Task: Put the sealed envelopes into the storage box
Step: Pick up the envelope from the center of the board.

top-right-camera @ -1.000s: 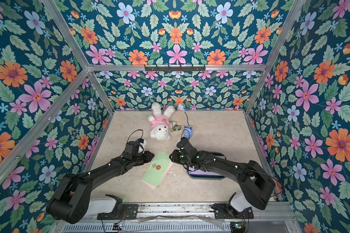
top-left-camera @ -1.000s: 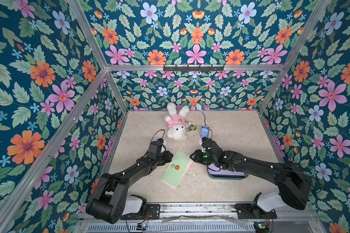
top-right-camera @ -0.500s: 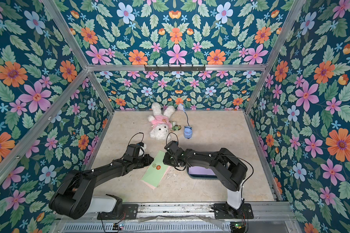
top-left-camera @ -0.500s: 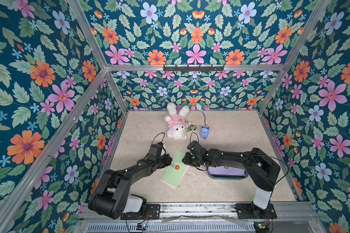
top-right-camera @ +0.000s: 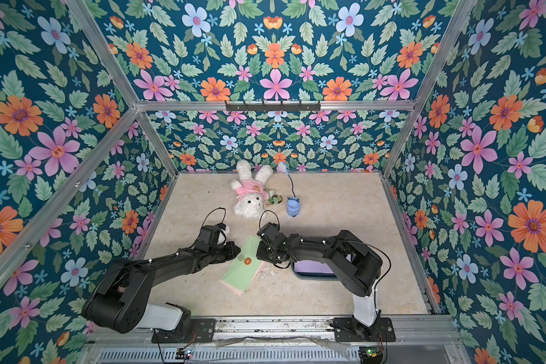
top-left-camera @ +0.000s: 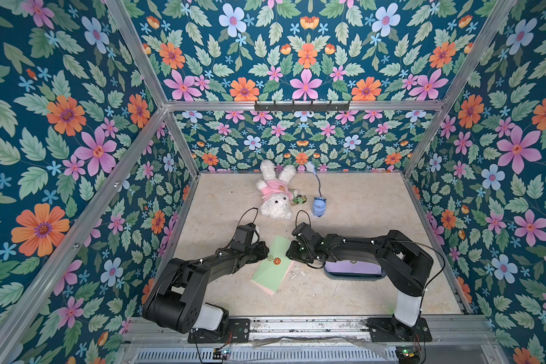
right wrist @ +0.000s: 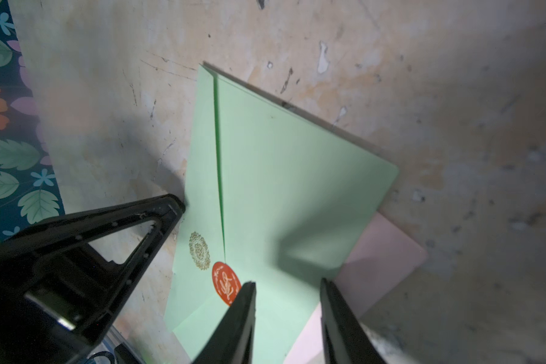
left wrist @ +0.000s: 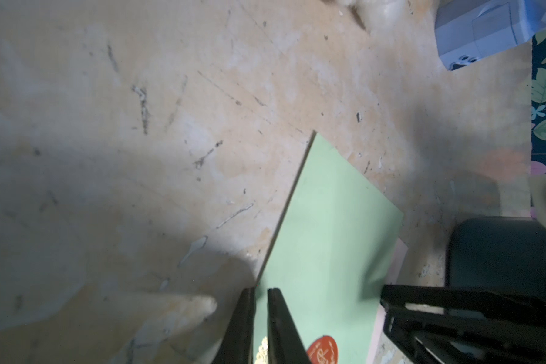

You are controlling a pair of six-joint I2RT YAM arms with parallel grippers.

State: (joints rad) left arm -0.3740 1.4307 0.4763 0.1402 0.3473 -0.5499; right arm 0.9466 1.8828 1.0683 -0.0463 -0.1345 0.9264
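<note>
Green envelope (top-left-camera: pixel 273 268) at frame centre in both top views, flat on desk (top-left-camera: pixel 344 205), seal up, atop pink envelope (right wrist: pixel 382 249). Box (top-left-camera: pixel 356 278) just right of it under right arm, lilac envelope (top-left-camera: pixel 353 268) inside. Long axis runs upper right to lower left; box runs left-right, so turn likely needed. Paper: light, thin, bendy, probably slick on sheet below; best pinched at edge. Left fingers (left wrist: pixel 278 315) nearly closed, closing on left long edge. Right fingers (right wrist: pixel 243 315) parted at right edge, holding nothing.

White plush bunny (top-left-camera: pixel 276 192), pink top, at back of beige tabletop (top-left-camera: pixel 375 205); green charm (top-left-camera: pixel 298 199) beside it; light-blue corded toy (top-left-camera: pixel 319 206) near.
</note>
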